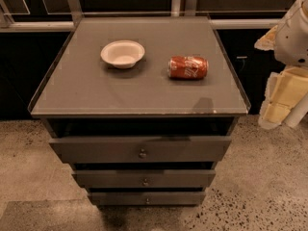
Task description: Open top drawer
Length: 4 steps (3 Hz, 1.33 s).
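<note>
Gripper [281, 102] is hanging at 3 o'clock of our view, off the cabinet's right side. It's well apart from every drawer front and touching nothing we're able to make out. We're only catching pale cream and white blocks of it at the frame edge, but it's spread wide open. Its arm [298, 32] is running up toward 2 o'clock and out of frame.

We're placing the top drawer [96, 149] at 6 o'clock, directly under the cabinet top [72, 97]; it's showing as the widest of three dark grey fronts. Its knob [143, 153] is sitting dead centre of the panel. We're seeing a dark band between the top's front lip and the panel's upper edge. The middle drawer [106, 178] and bottom drawer [115, 198] are stacking below toward 6 o'clock, each narrower, each carrying its own small knob.

On the cabinet top we're seeing a white bowl [122, 53] sitting upright at 11 o'clock and a red can [188, 67] lying on its side at 1 o'clock, apart from each other. The cabinet is standing on a speckled floor [260, 186].
</note>
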### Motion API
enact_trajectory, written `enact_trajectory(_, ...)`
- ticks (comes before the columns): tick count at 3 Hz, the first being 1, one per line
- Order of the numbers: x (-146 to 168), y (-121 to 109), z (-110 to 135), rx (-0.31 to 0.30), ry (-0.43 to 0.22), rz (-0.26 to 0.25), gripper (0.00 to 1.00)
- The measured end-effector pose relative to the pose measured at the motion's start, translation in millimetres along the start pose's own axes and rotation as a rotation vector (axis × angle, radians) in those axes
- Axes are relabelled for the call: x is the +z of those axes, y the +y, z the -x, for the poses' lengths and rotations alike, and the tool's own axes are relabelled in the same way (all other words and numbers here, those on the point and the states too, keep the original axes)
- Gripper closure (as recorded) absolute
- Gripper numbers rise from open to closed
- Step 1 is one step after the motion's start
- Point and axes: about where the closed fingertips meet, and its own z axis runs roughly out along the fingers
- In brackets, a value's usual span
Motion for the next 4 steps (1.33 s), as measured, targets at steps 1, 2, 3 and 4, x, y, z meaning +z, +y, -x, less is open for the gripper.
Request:
enact_trajectory(1, 0.0, 0.0, 0.0, 0.0, 0.0, 0.0, 0.0)
enact_trajectory(2, -10.3, 6.0, 3.3, -0.026, -0.055, -0.06, 0.0)
enact_trajectory(3, 11.1, 32.0, -3.5, -0.059, -0.17, -0.088, 0.0)
enact_trajectory(4, 76.0, 64.9, -18.0, -0.037, -0.31, -0.059, 0.0)
